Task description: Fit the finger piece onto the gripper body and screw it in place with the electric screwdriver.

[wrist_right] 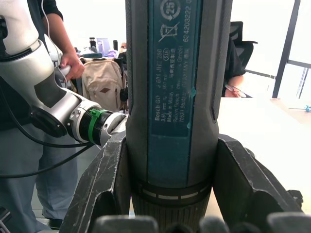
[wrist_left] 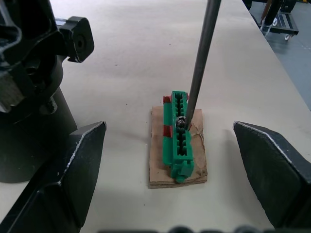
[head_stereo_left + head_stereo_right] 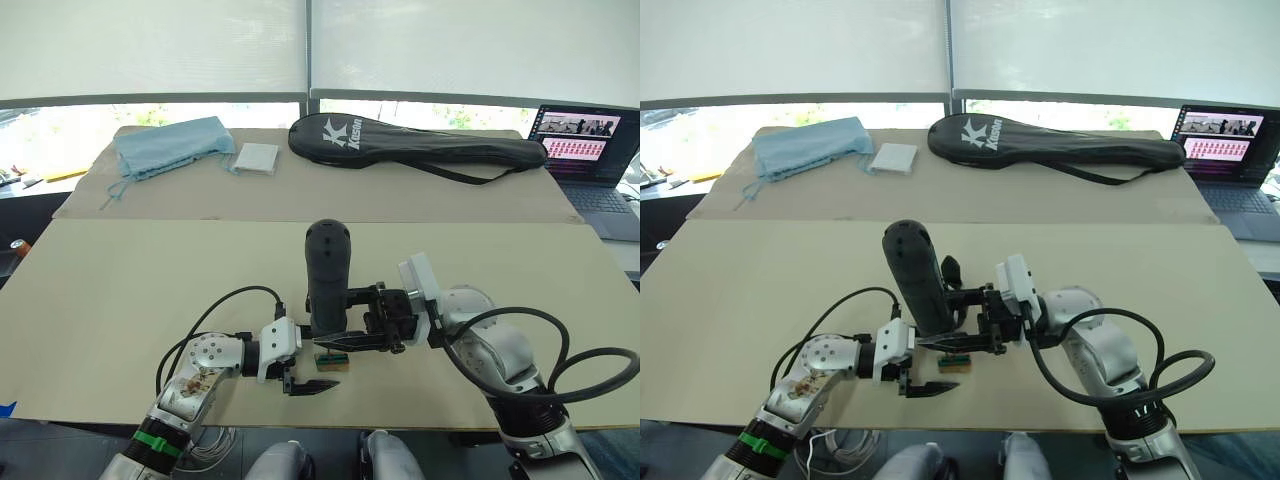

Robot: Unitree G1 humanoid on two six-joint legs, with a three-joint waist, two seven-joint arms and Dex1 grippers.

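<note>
The electric screwdriver (image 3: pixel 328 275) stands upright near the table's front edge, with my right gripper (image 3: pixel 338 340) shut around its lower body. The right wrist view shows both fingers (image 1: pixel 104 187) pressed against its labelled barrel (image 1: pixel 172 97). Its thin metal bit (image 2: pixel 200 58) comes down onto a screw head in a small green part on a brown card base (image 2: pixel 177 141). My left gripper (image 3: pixel 308 385) lies open on the table just to the left of that green piece, one finger (image 2: pixel 73 170) on each side and apart from it. The finger piece and gripper body are in view.
At the back of the table lie a black racket bag (image 3: pixel 420 145), a blue cloth pouch (image 3: pixel 170 145) and a white packet (image 3: pixel 257 158). A laptop (image 3: pixel 585 150) sits at the far right. A person (image 1: pixel 48 29) stands behind in the right wrist view.
</note>
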